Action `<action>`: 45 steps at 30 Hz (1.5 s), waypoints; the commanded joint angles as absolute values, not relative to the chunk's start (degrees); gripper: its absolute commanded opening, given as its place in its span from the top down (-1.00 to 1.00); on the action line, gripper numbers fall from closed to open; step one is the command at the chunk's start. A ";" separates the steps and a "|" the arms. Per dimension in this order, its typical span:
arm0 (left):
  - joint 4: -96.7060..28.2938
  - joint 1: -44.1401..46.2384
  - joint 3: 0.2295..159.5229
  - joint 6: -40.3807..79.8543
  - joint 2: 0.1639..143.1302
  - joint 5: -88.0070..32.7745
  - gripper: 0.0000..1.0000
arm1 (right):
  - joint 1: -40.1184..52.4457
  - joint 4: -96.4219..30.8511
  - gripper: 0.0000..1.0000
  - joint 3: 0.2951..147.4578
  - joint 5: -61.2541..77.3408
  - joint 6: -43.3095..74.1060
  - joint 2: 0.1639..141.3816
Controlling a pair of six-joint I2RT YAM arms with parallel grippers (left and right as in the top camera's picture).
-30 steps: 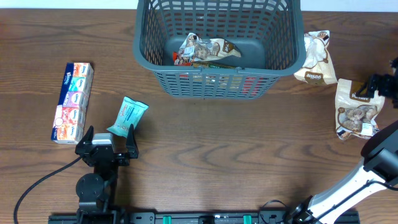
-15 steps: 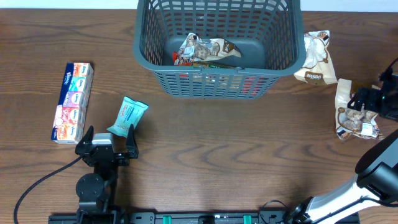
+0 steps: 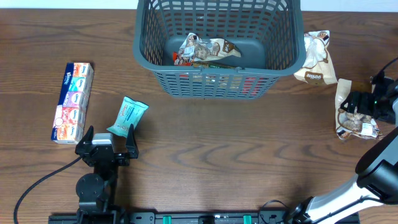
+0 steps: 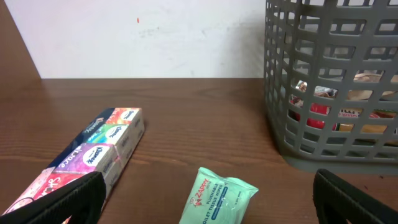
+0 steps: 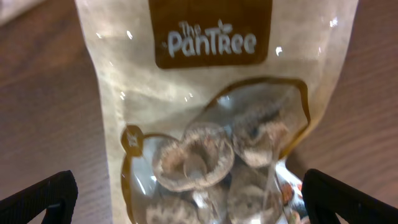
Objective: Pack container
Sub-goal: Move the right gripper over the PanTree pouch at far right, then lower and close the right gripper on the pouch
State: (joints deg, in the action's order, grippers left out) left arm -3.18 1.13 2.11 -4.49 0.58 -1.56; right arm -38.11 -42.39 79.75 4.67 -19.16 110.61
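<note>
Grey container [image 3: 211, 81] sits far centre, snack packs [image 3: 202, 50] lying inside. My right gripper [image 3: 359, 103] hovers over the mushroom pouch [image 5: 205, 93], jaws spread wide either side of it. Left gripper [image 3: 109, 133] is spread wide too, empty, just short of the wipes pack [image 3: 127, 116].

dark wood table [image 3: 224, 155]. grey basket [image 3: 211, 84] sits at 12 o'clock. a strip of tissue packs [image 3: 73, 101] lies at 9, with a teal wipes pack [image 3: 127, 116] near it around 8. snack bag [image 3: 316, 59] at 2, just beside the basket, and a mushroom bag [image 3: 348, 92] at 3.
</note>
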 commanded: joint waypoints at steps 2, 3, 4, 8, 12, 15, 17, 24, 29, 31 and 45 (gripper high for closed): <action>-3.97 1.04 0.32 -4.19 0.19 -2.55 -0.97 | -38.76 -41.54 -0.98 77.56 7.35 -20.25 110.30; -3.97 1.04 0.32 -4.19 0.19 -2.55 -0.97 | -38.76 -40.95 -0.99 76.84 7.07 -20.23 110.30; -3.97 1.04 0.32 -4.19 0.19 -2.55 -0.97 | -38.76 -40.40 -0.98 76.12 6.87 -20.25 110.30; -3.97 1.04 0.32 -4.19 0.19 -2.55 -0.97 | -38.76 -37.82 -0.98 73.12 6.90 -20.36 110.32; -3.97 1.04 0.32 -4.19 0.19 -2.55 -0.97 | -38.76 -35.11 -0.98 69.84 6.87 -19.70 110.32; -3.97 1.04 0.32 -4.19 0.19 -2.55 -0.97 | -38.76 -33.08 -0.99 67.51 6.96 -19.31 110.32; -3.97 1.04 0.32 -4.19 0.19 -2.55 -0.97 | -38.76 -32.60 -0.99 66.63 7.09 -19.29 110.32; -3.97 1.04 0.32 -4.19 0.19 -2.55 -0.97 | -38.70 -32.75 -0.74 66.35 8.25 -19.31 110.32; -3.97 1.04 0.32 -4.19 0.19 -2.55 -0.97 | -38.70 -32.69 -0.34 66.35 11.11 -18.85 110.32; -3.97 1.04 0.32 -4.19 0.19 -2.55 -0.97 | -38.70 -32.53 -0.20 66.35 12.27 -18.59 110.32; -3.97 1.04 0.32 -4.19 0.19 -2.55 -0.97 | -38.68 -32.75 0.73 66.41 14.00 -16.25 108.92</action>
